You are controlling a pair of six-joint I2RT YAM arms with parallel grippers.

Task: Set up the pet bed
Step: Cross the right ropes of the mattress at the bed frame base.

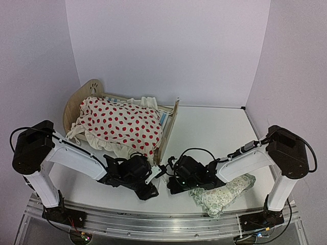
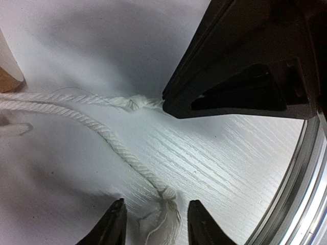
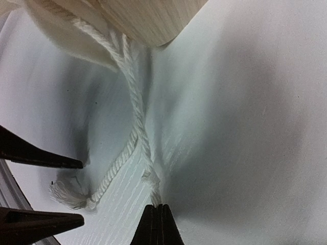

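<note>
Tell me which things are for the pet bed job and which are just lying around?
For the job: pet bed; dotted cushion on it; white cords, one in the jaws of the right gripper.
Lying about for now: floral pillow, not held.

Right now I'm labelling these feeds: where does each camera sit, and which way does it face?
Top external: high at the near edge, facing the pet bed; both arms show.
Left wrist: faces the table; open left gripper straddles the frayed cord.
Right wrist: faces the table; right gripper shut on the other cord.
Shared: both wrist views show both cords.
</note>
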